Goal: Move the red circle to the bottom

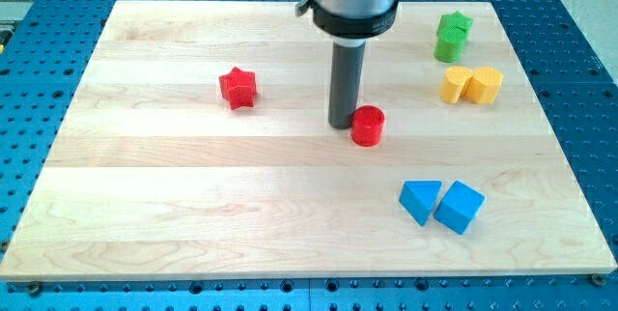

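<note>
The red circle (pixel 367 126) sits near the wooden board's (pixel 193 205) middle, my tip (pixel 343 124) touching its left side, holding nothing, with no readable writing anywhere

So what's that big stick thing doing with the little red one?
That stick is a robot arm's rod, and my tip sits right beside the red circle, on its left in the view, close enough to look like touching. The job is to push it toward the view's bottom, but it is in the middle of the wooden board now. The red star, two blue blocks, yellow blocks and green blocks sit apart from it.
</note>
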Available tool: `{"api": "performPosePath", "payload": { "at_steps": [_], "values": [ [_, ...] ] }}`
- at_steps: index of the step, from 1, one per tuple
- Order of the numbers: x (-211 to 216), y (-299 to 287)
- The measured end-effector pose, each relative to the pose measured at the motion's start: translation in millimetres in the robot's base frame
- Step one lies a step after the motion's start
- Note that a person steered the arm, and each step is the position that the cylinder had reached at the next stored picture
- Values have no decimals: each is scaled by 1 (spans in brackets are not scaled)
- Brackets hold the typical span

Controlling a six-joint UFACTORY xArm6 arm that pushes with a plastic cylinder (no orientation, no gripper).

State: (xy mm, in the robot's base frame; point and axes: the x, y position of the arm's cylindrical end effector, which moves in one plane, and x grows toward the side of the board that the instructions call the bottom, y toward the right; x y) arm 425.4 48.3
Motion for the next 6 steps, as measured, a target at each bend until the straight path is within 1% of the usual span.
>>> {"api": "performPosePath", "payload": {
  "at_steps": [1, 2, 3, 4, 5, 6],
  "values": [
    [-18, 16],
    [13, 51],
    [69, 37],
    [70, 30],
    [50, 0],
    [87, -13]
  ]
}}
